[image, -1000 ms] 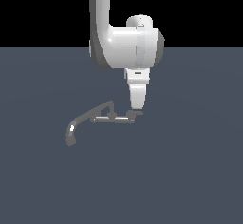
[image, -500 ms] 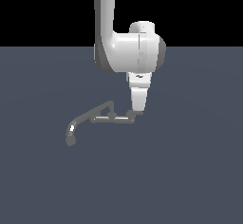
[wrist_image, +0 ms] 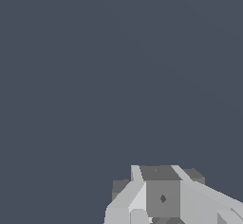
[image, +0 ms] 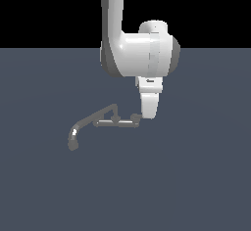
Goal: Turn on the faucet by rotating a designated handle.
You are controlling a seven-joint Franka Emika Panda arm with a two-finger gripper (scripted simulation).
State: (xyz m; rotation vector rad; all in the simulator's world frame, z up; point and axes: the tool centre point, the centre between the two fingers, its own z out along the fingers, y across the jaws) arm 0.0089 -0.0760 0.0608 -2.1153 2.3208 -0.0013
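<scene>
Whether the jaws are apart cannot be told, so the gripper (image: 145,113), low beside the faucet (image: 105,120) crossbar's end, may slip off the handle (image: 136,118) mid-turn.

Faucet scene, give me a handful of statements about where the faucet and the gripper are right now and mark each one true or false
1. The gripper is down at the end of the faucet that lies toward the exterior view's right. True.
2. The curved spout ends toward the exterior view's right. False: its tip, with a white glint, lies toward the exterior view's left.
3. The handle sits at the crossbar end next to the gripper. True.
4. The wrist view shows the whole faucet. False: it shows only grey blocky parts at one edge against the plain floor.
5. The gripper hovers far above the faucet. False: it is down level with the handle.
</scene>
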